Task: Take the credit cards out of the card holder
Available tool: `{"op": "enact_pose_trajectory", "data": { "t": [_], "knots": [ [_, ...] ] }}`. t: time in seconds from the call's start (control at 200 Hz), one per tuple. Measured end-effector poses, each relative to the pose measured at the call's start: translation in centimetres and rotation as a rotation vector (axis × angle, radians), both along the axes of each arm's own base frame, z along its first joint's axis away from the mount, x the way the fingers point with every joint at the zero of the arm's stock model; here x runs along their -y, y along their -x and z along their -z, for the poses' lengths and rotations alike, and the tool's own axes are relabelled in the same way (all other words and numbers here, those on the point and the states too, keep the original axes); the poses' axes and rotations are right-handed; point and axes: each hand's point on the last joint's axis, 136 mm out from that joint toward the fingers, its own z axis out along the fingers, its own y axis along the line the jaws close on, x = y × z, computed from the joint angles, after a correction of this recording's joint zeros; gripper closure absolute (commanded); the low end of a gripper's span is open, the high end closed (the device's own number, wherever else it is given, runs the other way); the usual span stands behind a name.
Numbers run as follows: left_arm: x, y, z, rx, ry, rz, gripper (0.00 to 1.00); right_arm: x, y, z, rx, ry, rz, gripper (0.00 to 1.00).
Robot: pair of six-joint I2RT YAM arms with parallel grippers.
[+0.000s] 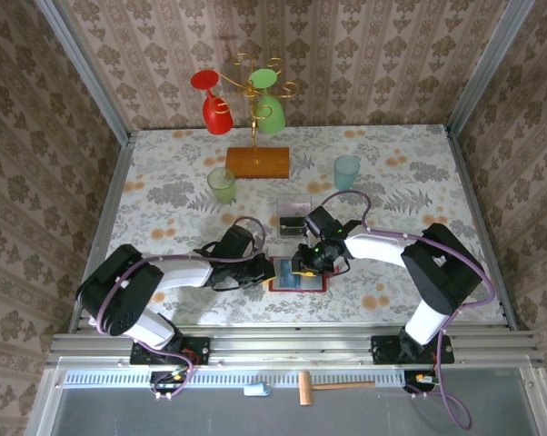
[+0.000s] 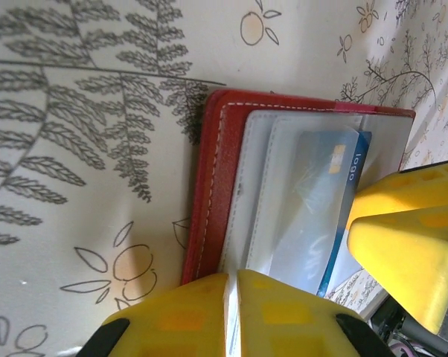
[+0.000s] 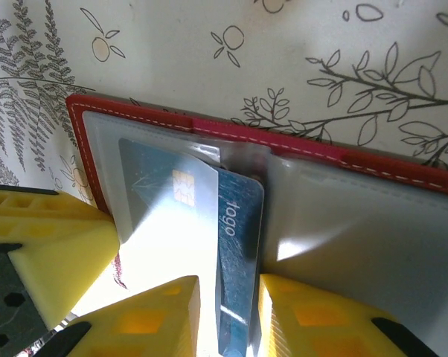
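The red card holder [image 1: 313, 285] lies open on the table between both arms, grey-clear pockets facing up [image 2: 213, 163] [image 3: 135, 111]. My left gripper [image 1: 266, 270] [image 2: 233, 312] is shut on the edge of a clear pocket sleeve at the holder's left side, pinning it down. My right gripper [image 1: 306, 263] [image 3: 230, 320] is part open around a blue credit card [image 3: 239, 223] [image 2: 341, 171] marked "logo", with a gold chip. The card sticks partly out of its pocket, slanting between the two yellow fingers. Other cards are hidden.
A clear plastic box [image 1: 293, 214] sits just behind the holder. Farther back stand a green cup [image 1: 222, 185], a teal cup [image 1: 346, 171] and a wooden-based rack [image 1: 257, 162] with red and green glasses. A small mallet [image 1: 323, 387] lies below the rail.
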Motion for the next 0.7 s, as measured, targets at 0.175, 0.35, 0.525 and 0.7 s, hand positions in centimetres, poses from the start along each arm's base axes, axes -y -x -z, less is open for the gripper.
{"op": "enact_pose_trajectory", "data": {
  "t": [0.175, 0.35, 0.525, 0.7],
  "knots": [
    [-0.5, -0.2, 0.0, 0.002, -0.006, -0.006, 0.87, -0.1, -0.1, -0.2, 0.006, -0.004, 0.001, 0.73],
    [-1.7, -0.2, -0.4, 0.007, -0.037, -0.017, 0.85, -0.3, -0.3, -1.0, 0.024, -0.025, 0.003, 0.73],
    [-2.1, -0.4, -1.8, 0.026, -0.057, -0.009, 0.84, -0.8, -0.6, -1.8, 0.036, -0.058, 0.007, 0.73],
    [-1.1, -1.5, -4.0, 0.076, -0.027, 0.004, 0.87, -1.5, -0.7, -2.3, 0.034, -0.1, 0.011, 0.72]
  ]
}}
